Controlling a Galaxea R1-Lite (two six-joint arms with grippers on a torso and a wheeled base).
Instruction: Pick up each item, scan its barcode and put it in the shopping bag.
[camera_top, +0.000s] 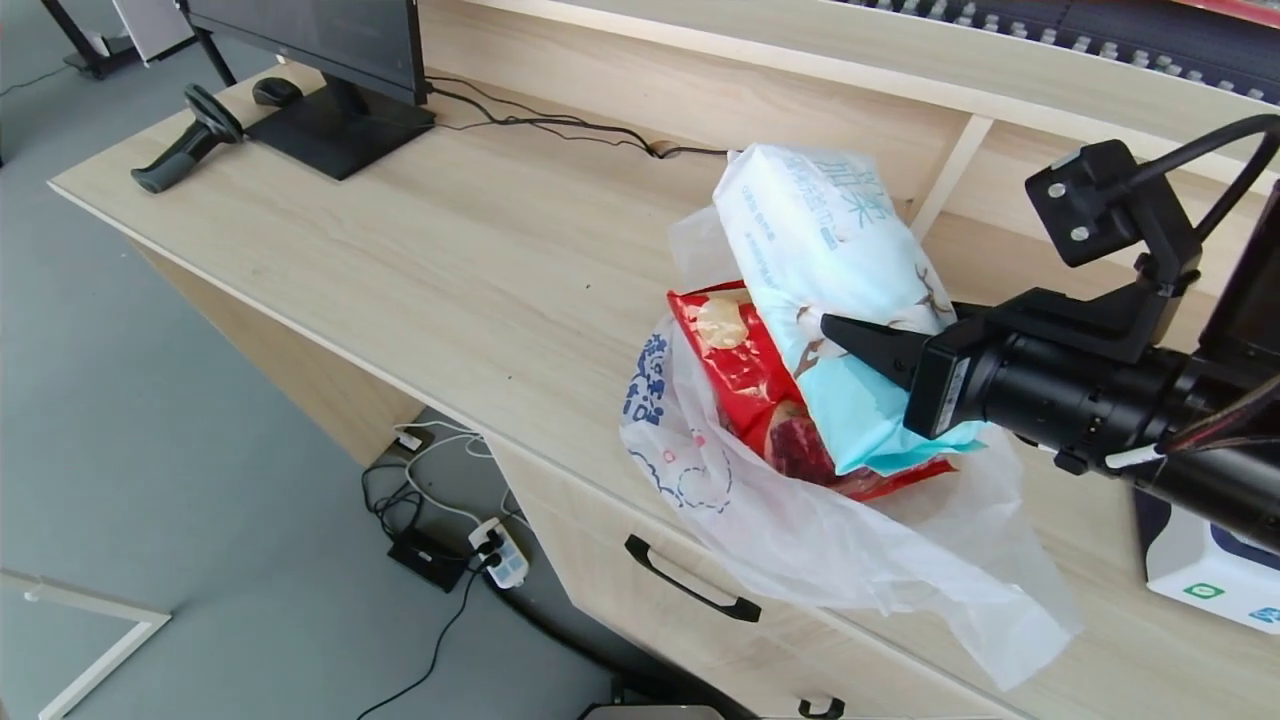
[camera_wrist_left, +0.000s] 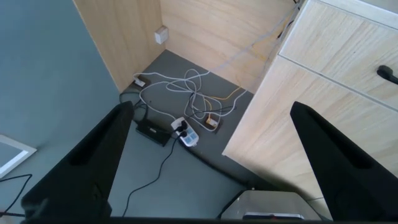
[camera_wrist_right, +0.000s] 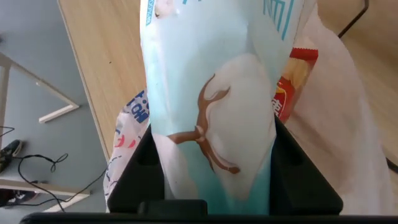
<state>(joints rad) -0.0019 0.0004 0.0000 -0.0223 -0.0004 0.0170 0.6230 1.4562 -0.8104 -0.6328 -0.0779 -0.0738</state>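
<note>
Counter (camera_top: 400, 270): carries the shopping bag near its front edge; the handheld scanner (camera_top: 185, 145) lies well apart at the far left corner.
Shopping bag (camera_top: 800, 540): thin white plastic, lying slack on the counter with its mouth open toward the back and part of its film hanging over the front edge.
Tissue pack (camera_top: 820, 240): white and teal soft pack, tilted. Its lower end rests on the red snack packet at the bag mouth; its upper end stands out above the bag. Judged as mid-placement, not yet released.
Red snack packet (camera_top: 745, 375): lies partly inside the bag, under the tissue pack. Judged as already bagged.
Right gripper (camera_top: 860, 350): clamped on the lower end of the tissue pack, one finger on each face.
Left gripper (camera_wrist_left: 211, 168): fingers wide apart and holding nothing, hanging over the floor beside the counter's drawer front.
Remaining work: seat the tissue pack fully in the bag and let go. Whether further items wait cannot be told.
</note>
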